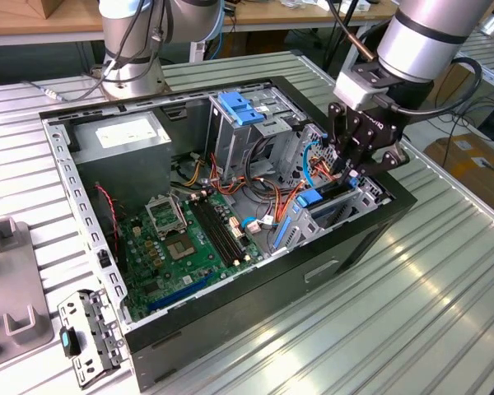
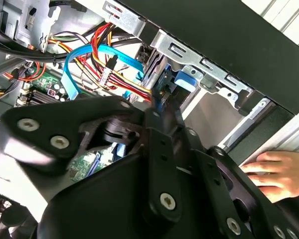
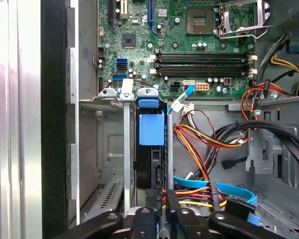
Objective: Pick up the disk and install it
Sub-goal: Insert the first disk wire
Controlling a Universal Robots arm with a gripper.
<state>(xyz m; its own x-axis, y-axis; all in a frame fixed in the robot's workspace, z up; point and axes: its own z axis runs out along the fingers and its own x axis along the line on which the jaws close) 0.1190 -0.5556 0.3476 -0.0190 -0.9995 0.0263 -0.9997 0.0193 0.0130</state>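
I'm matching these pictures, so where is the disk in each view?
Exterior view: the disk stands on edge in the drive bay under the gripper.
Second wrist view: its blue rail end, beside the red and yellow wires.
First wrist view: in the bay slot, blue rail end facing the camera.
Shared landmark: the green motherboard.

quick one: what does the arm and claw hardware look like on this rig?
The arm is a silver-grey tube with a dark band near the wrist, and a black cable loops beside it. The claw is black, built of angular linkage plates joined by round silver screws, seen up close in the second wrist view.
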